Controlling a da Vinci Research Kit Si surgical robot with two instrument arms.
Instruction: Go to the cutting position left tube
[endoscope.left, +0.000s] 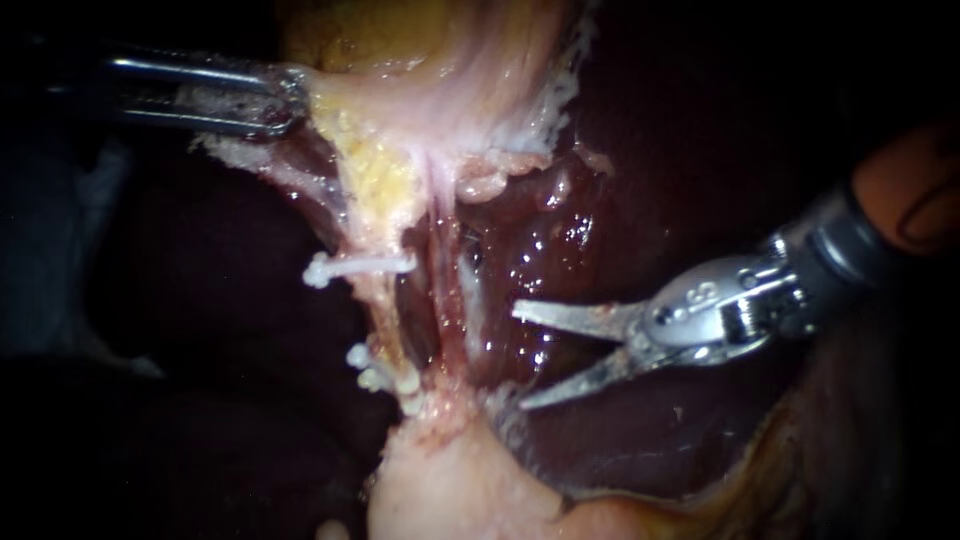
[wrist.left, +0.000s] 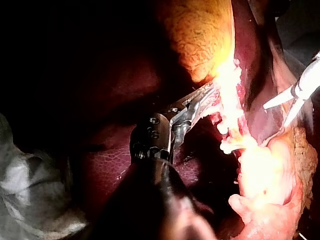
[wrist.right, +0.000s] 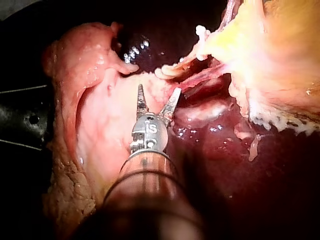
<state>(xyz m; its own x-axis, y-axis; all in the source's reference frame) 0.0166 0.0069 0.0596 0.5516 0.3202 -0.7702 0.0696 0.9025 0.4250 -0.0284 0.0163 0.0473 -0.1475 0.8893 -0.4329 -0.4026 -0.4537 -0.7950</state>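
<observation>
Left instrument gripping, right one free.
Left instrument comes in level from the left, hand clamped on tissue. Right instrument slants in from the right, hand's jaws spread wide, holding nothing.

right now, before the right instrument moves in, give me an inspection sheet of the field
surface: wet dark liver behind the tubes
job's things: left tube carries a single clip above and clustered clips below, with a bare stretch between
clutter: nothing seen
instruments: left instrument jaws shut on pale tissue; right instrument jaws open, short of the left tube, touching nothing
cables: nothing seen
surroundings: dark beyond the tissue
</observation>
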